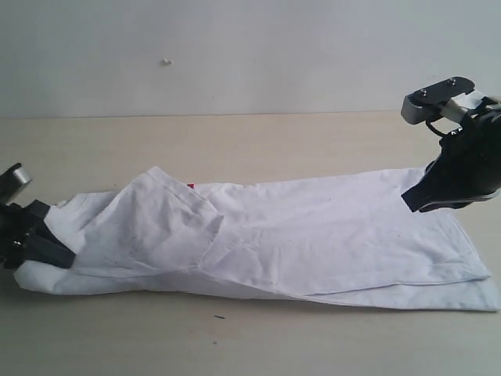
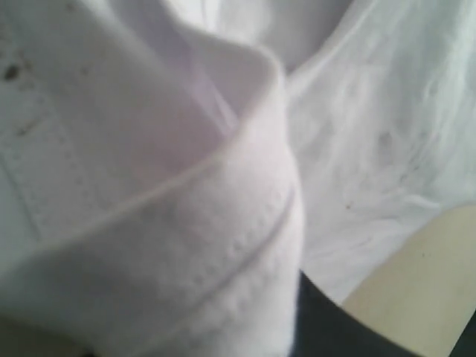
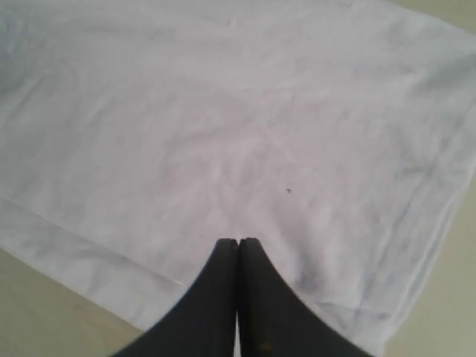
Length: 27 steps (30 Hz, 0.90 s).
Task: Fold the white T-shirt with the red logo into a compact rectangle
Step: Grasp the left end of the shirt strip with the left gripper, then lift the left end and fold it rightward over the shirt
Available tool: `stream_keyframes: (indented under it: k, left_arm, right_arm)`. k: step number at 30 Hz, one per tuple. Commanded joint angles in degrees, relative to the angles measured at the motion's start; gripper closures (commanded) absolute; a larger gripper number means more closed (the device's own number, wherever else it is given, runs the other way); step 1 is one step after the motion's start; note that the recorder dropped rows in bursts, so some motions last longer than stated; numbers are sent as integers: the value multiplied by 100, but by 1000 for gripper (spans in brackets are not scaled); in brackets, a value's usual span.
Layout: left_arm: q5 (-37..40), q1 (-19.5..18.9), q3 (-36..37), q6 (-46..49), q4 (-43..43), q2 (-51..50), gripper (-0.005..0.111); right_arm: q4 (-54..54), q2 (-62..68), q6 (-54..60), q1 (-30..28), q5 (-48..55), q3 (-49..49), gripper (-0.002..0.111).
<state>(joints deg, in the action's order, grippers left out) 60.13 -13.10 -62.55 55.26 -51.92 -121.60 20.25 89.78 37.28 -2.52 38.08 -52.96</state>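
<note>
The white T-shirt (image 1: 329, 227) lies as a long folded strip across the table, one sleeve flap folded over its left part. Only a sliver of the red logo (image 1: 190, 186) peeks out at the strip's far edge; the rest is hidden under the folds. At the strip's left end my left gripper (image 1: 55, 251) is buried in bunched cloth. In the left wrist view a hemmed fold of the T-shirt (image 2: 186, 245) covers the jaws, leaving one dark finger (image 2: 335, 327) showing. My right gripper (image 1: 411, 202) hangs just over the right end, its tips (image 3: 238, 242) pressed together above the cloth (image 3: 223, 126) with nothing between them.
The light wooden table (image 1: 235, 141) has bare surface behind and in front of the shirt. A pale wall rises behind it. The shirt's right hem reaches nearly to the right edge of the exterior view.
</note>
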Motion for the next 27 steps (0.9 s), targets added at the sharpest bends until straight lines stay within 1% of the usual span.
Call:
stream_keyframes:
  k: [1,3,6,7,9,10,11,12,13,14,18,19,20,22,23,24,25,26,27]
  left_arm:
    - [185,-594,-261,-199,260,621,107]
    - [303,-885,-367,-411,283,904,107]
    - [507,-1113,-469,-459,103,1256,107]
    - [584,-1112,-497,-473,39,1345,107]
    - [770,-1094,-512,-473,-418,1558,107]
    - [947,-1035,-512,-473,-732,1629,107]
    - [983,-946,-512,-473,-1230,1683,107]
    - [983,-689,-512,-473,-1763,1777,107]
    - [983,-465,-512,-506,-1921,1867,107]
    - [983,-294,-512,-521,-1948,1925,107]
    - [983,594,-512,-620,-1994,2054,107]
    - [983,995,-512,-620,-2046,2054,107]
    - [983,1299,-512,-620,-2077,2026,107]
    - [369,2060,-525,-620,-2220,1957,107]
    - [-115,2548,-598,-620,-2233,1852,107]
    - [-289,2731,-648,-620,-2233,1797,107]
    - [-688,3154,-753,-620,-2245,1622,107]
    - [-849,3301,-801,-620,-2245,1511,107]
    - [-1041,3617,-913,-620,-2245,1253,107]
  right_arm:
    - [50,8,-9,-12,-35,3,108]
    - [50,8,-9,-12,-49,3,108]
    - [61,8,-9,-12,-105,3,108]
    - [78,8,-9,-12,-131,3,108]
    - [185,8,-9,-12,-144,3,108]
    - [210,8,-9,-12,-178,3,108]
    - [301,8,-9,-12,-208,3,108]
    - [376,8,14,-12,-247,3,108]
    - [415,8,12,-12,-262,3,108]
    - [429,8,12,-12,-262,3,108]
    - [441,8,12,-12,-262,3,108]
    - [438,8,12,-12,-249,3,108]
    - [438,8,12,-12,-249,3,108]
    - [457,8,12,-12,-230,3,108]
    - [457,8,12,-12,-230,3,108]
    - [457,8,12,-12,-230,3,108]
    - [457,8,12,-12,-230,3,108]
    - [457,8,12,-12,-230,3,108]
    - [457,8,12,-12,-230,3,108]
